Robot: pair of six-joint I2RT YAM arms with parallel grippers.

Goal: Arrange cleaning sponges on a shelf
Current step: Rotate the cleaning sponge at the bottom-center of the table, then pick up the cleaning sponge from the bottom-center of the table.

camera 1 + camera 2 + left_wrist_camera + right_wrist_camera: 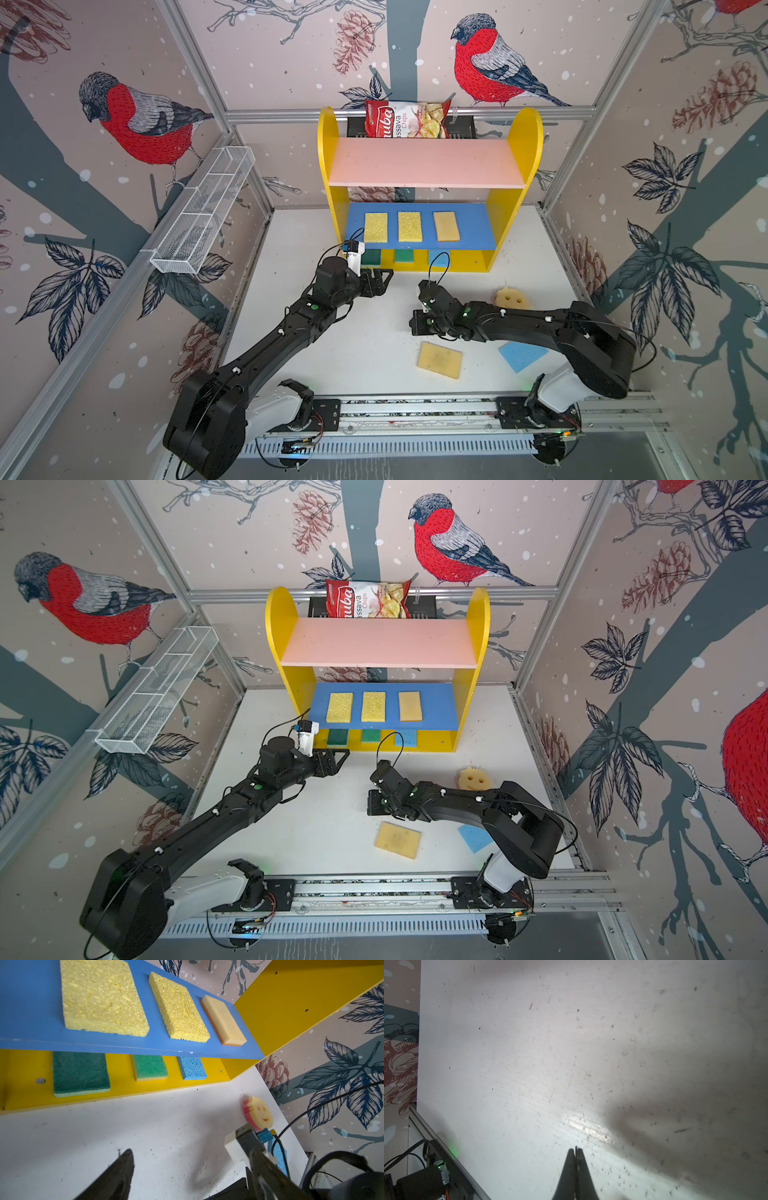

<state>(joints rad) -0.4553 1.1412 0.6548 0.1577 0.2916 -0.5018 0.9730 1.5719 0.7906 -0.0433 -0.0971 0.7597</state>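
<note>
Right gripper (575, 1153) is clenched on nothing, tips pressed together over bare bench (529, 1064); in both top views it hangs at centre frame, just above the tan sponge (439, 360), which lies untouched low in the frame. Likely it must open before any pick. Right of that, the blue sponge (521, 355) shows partly under the arm, and the smiley (513, 298) sits higher, near the shelf (524, 166). Left gripper (385, 280) hangs released and empty before the shelf's lower left corner. Beyond, the base (469, 259) holds a green-and-blue trio (404, 255), the blue board (473, 226) a yellowish trio (409, 226), evenly spaced, seemingly sorted by colour. Farthest, the pink board (424, 162) is bare, presumably kept for the loose three.
</note>
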